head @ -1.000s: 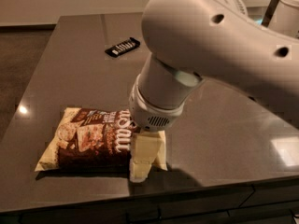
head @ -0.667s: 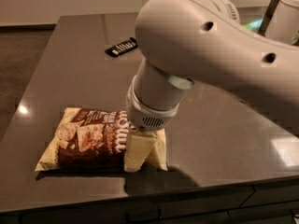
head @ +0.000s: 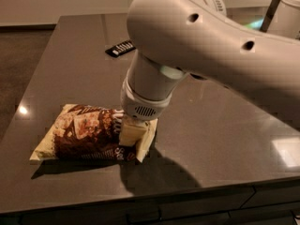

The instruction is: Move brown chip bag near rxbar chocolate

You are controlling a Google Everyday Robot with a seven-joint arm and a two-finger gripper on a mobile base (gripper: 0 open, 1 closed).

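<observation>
The brown chip bag [head: 84,132] lies flat near the front left of the dark table [head: 225,139], its long side running left to right. My gripper [head: 133,132] reaches down at a tilt onto the bag's right end, and the wrist above it hides that end. The rxbar chocolate [head: 120,48], a small black bar with white lettering, lies far back on the table, well apart from the bag and partly behind my arm.
My bulky white arm [head: 201,46] spans the right and middle of the view. The table's front edge [head: 140,198] runs just below the bag, and its left edge is close to the bag. A white robot part [head: 286,13] stands at the back right.
My arm and gripper have shifted a little to the left over the bag's right end. The bag has moved a little to the left too, and the bar has stayed where it was.
</observation>
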